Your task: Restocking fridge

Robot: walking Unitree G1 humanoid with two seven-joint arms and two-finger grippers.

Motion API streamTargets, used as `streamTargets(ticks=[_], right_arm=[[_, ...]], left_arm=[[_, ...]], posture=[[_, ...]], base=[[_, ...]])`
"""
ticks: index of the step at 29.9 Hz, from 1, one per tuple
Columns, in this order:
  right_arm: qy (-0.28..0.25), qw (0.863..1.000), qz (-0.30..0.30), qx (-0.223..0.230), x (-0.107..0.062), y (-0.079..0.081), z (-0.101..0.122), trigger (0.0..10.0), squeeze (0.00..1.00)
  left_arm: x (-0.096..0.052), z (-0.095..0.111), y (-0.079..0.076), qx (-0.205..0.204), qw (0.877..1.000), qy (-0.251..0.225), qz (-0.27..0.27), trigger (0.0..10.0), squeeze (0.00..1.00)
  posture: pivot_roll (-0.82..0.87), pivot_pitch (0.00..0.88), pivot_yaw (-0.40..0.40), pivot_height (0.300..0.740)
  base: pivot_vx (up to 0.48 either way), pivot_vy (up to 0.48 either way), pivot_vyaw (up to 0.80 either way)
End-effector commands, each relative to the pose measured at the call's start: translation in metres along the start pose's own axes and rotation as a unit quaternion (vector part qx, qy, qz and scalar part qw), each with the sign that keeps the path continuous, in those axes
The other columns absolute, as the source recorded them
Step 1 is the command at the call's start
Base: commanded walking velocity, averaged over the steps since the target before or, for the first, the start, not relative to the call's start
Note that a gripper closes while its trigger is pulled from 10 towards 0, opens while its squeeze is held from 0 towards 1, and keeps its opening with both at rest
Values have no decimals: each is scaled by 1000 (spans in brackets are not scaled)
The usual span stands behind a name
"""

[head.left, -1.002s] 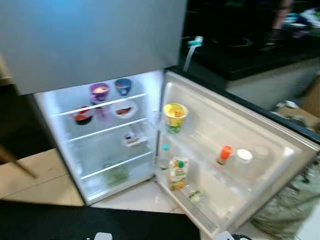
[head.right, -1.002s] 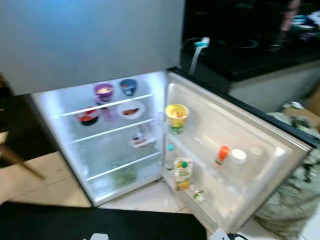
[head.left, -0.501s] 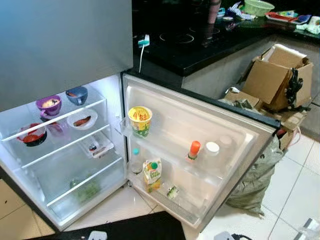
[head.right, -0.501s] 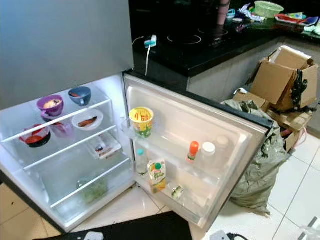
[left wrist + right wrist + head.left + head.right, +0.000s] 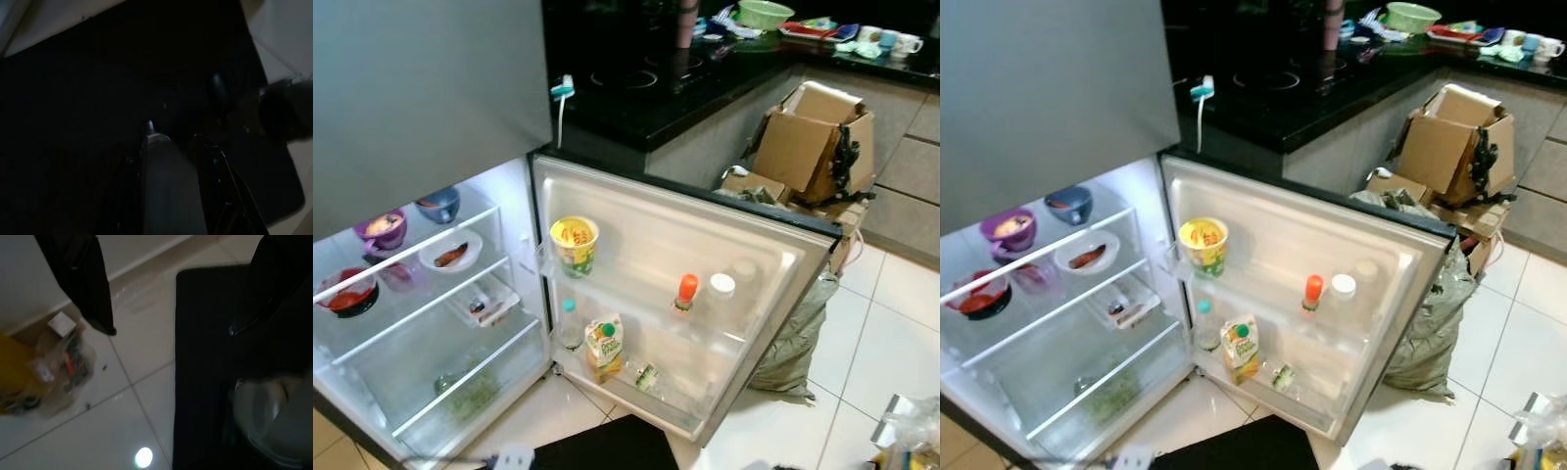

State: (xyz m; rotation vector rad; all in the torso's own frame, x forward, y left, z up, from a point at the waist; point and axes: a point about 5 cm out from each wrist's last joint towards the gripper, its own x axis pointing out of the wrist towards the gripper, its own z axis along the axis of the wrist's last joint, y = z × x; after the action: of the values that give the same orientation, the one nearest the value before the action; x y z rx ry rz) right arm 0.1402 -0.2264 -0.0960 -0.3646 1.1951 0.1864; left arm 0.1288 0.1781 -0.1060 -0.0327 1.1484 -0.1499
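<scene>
The fridge [image 5: 431, 323] stands open and lit, its door [image 5: 759, 257] swung out to the right. The door racks hold a yellow noodle cup [image 5: 574, 242], an orange-capped bottle [image 5: 686, 291], a white-capped jar [image 5: 722, 287], a juice carton [image 5: 603, 345] and a small teal-capped bottle [image 5: 570, 323]. On the shelves sit a purple bowl [image 5: 382, 228], a blue bowl [image 5: 438, 204], a white plate [image 5: 450, 253] and a red bowl [image 5: 347, 294]. A clear bag of groceries [image 5: 54, 367] lies on the floor tiles. Above the tiles my right gripper [image 5: 171, 330] hangs open and holds nothing. My left gripper [image 5: 173, 142] hangs in the dark.
A black mat [image 5: 597, 452] lies on the floor before the fridge. Cardboard boxes [image 5: 808, 142] and a grey-green sack [image 5: 798, 338] stand behind the open door. A black counter [image 5: 646, 88] with dishes runs along the back. White tiles [image 5: 891, 333] lie to the right.
The camera has swung to the right, so the fridge sits further left in the picture. The boxes, the tiled floor and the grocery bag at lower right have come into view.
</scene>
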Motion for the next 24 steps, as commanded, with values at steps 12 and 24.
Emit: streamTargets(ticks=[12,24], right_arm=[[4,1000,0,5,0,3,-4,10000,0],[18,1000,-5,-12,0,2,-6,10000,0]], left_arm=[[-2,-9,4,-1,1000,15,0,10000,0],[-2,-7,3,-2,1000,11,-3,10000,0]], posture=[[-45,0,6,740],[-47,0,5,740]], base=[[0,-343,0],[0,0,0]])
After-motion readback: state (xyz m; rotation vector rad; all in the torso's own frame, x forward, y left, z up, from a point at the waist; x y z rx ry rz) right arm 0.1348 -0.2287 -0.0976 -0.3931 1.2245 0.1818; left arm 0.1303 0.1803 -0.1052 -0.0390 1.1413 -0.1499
